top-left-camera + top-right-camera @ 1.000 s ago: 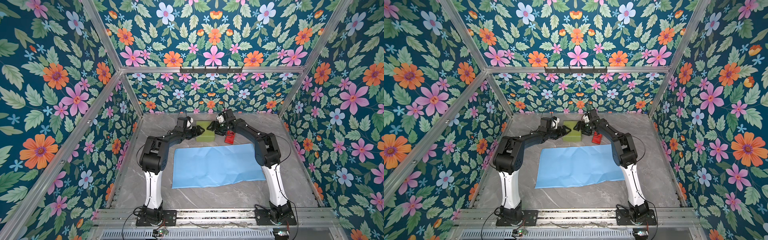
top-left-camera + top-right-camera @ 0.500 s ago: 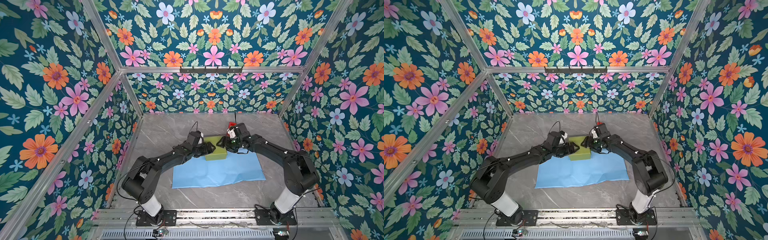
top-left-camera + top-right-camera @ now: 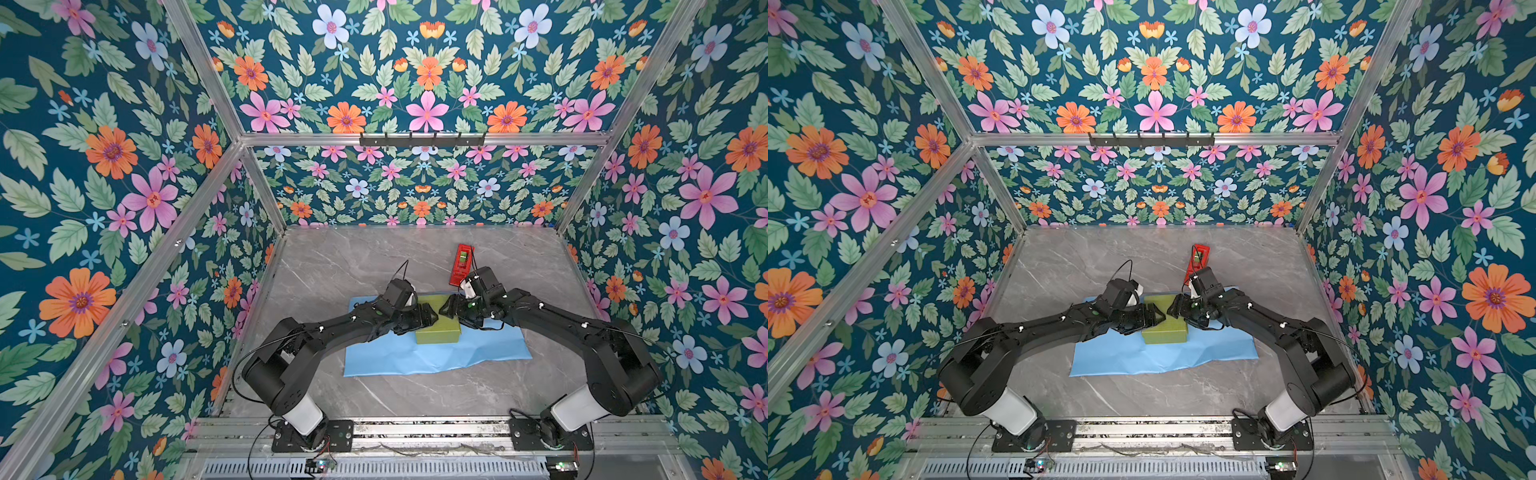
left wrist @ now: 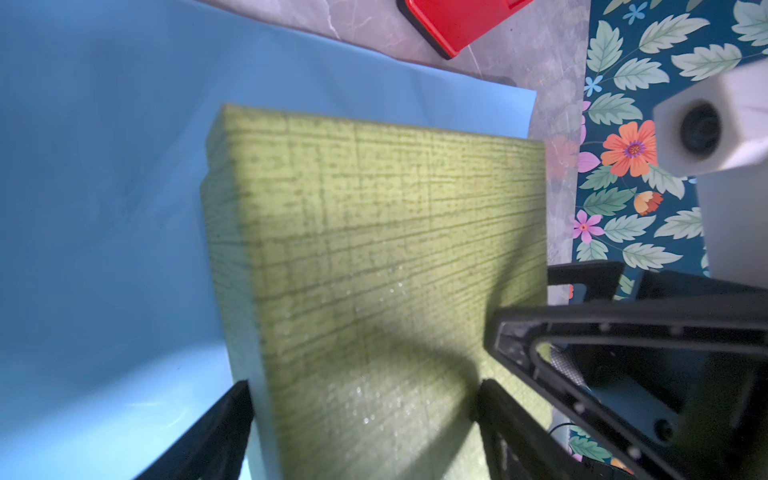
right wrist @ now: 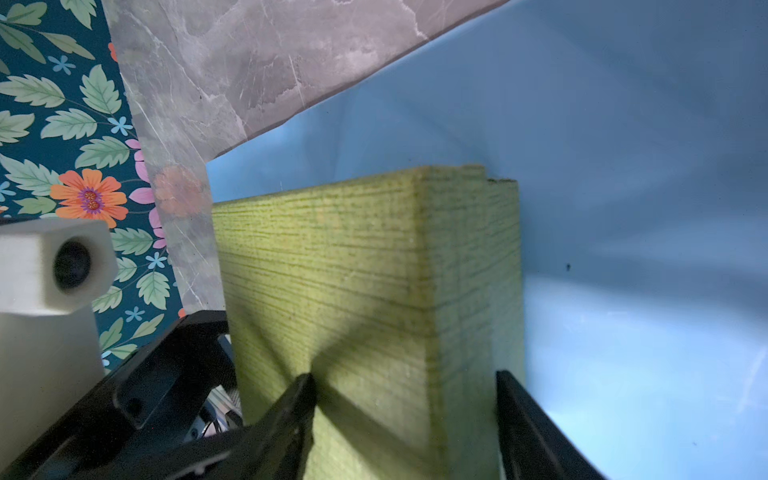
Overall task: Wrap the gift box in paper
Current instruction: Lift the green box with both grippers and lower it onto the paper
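The olive-green gift box (image 3: 438, 331) (image 3: 1165, 330) sits over the back middle of the light blue paper (image 3: 415, 359) (image 3: 1142, 358), which lies flat on the table. I cannot tell whether the box rests on the sheet. My left gripper (image 3: 432, 318) (image 3: 1158, 316) clasps the box from its left end, and in the left wrist view the box (image 4: 374, 249) fills the span between the fingers of that gripper (image 4: 365, 415). My right gripper (image 3: 446, 309) (image 3: 1173, 309) clasps the right end; the right wrist view shows its gripper (image 5: 405, 409) astride a box (image 5: 332, 270) edge.
A red tape dispenser (image 3: 462, 266) (image 3: 1198, 257) stands on the grey marble table (image 3: 353, 266) just behind the right wrist, and it also shows in the left wrist view as the dispenser (image 4: 457, 20). Floral walls enclose the table on three sides.
Both arms have drawn back from the rear of the table toward the front, bringing the box with them onto the paper. The tape dispenser stayed at the back.
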Controlling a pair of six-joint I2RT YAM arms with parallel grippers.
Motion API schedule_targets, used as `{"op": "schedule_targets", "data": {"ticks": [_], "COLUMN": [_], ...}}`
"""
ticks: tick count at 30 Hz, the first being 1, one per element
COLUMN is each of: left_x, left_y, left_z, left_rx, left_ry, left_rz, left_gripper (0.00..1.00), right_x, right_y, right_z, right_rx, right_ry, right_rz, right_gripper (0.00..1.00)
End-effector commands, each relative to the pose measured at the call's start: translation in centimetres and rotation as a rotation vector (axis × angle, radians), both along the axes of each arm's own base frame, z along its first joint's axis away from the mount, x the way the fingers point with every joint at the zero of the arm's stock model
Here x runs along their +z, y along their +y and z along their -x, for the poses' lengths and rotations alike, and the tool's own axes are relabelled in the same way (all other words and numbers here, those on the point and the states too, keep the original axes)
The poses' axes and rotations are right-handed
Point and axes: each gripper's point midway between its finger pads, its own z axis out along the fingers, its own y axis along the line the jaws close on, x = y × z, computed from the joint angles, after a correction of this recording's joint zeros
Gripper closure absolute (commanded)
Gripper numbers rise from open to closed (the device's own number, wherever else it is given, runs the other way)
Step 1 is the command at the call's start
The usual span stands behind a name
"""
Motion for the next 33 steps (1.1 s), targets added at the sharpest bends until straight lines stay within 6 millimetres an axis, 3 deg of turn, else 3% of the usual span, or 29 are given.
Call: {"op": "schedule_targets", "data": {"ticks": [1, 19, 33], "left_x": [3.2, 1.0, 0.6], "left_y": [-2.9, -1.9, -0.6], "left_z": [0.3, 1.1, 1.4], "left_rx": [-0.1, -0.101, -0.076], "left_ry": [-0.062, -0.026, -0.031], "left_rz": [0.159, 0.099, 0.053], "left_gripper": [0.15, 0.13, 0.08], "right_x": [1.5, -1.5, -1.4], "right_y": [2.7, 1.8, 1.3], "right_z": [0.3, 1.0, 1.3], "right_rx": [0.081, 0.062, 0.057], "right_ry": [-0.011, 0.047, 0.045], "right_rz": [-0.13, -0.074, -0.051], "right_gripper": [0.33, 0.33, 0.22]}}
